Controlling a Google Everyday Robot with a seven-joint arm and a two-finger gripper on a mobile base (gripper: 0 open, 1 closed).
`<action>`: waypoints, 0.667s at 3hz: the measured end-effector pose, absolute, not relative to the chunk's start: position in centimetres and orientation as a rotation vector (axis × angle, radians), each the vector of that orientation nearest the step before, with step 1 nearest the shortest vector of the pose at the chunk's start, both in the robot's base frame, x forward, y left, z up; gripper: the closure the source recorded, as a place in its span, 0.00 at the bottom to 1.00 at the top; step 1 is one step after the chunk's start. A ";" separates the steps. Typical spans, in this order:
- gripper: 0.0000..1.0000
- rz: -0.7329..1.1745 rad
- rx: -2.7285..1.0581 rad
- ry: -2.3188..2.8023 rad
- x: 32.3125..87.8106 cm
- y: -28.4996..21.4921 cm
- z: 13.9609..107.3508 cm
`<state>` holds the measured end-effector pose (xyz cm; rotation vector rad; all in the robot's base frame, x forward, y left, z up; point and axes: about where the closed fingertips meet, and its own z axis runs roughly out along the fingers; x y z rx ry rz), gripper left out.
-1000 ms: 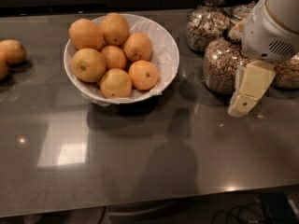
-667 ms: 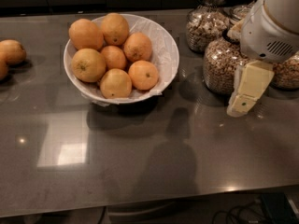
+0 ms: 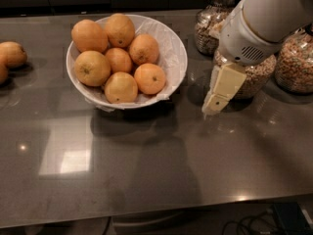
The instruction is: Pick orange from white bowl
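The white bowl (image 3: pixel 175 53), lined with crinkled white paper, sits at the back left of the grey counter. It holds several oranges; the nearest to the arm is one at the front right of the pile (image 3: pixel 150 78). My gripper (image 3: pixel 214 105), cream-coloured under a white wrist, hangs well above the counter to the right of the bowl. It is apart from the bowl and holds nothing that I can see.
Three glass cereal jars stand behind and right of the gripper: one at the back (image 3: pixel 209 28), one right behind it (image 3: pixel 254 78), one at far right (image 3: pixel 294 62). Two loose oranges (image 3: pixel 11 54) lie at the left edge. Counter front edge (image 3: pixel 156 212) is near.
The gripper has moved left, from in front of the jars to a spot closer to the bowl's right rim. The bowl and oranges have not moved.
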<state>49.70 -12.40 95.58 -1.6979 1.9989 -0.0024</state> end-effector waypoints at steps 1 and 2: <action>0.00 0.044 -1.702 1.895 51.3 -8.8 95.9; 0.00 0.044 -1.702 1.895 51.3 -8.8 95.9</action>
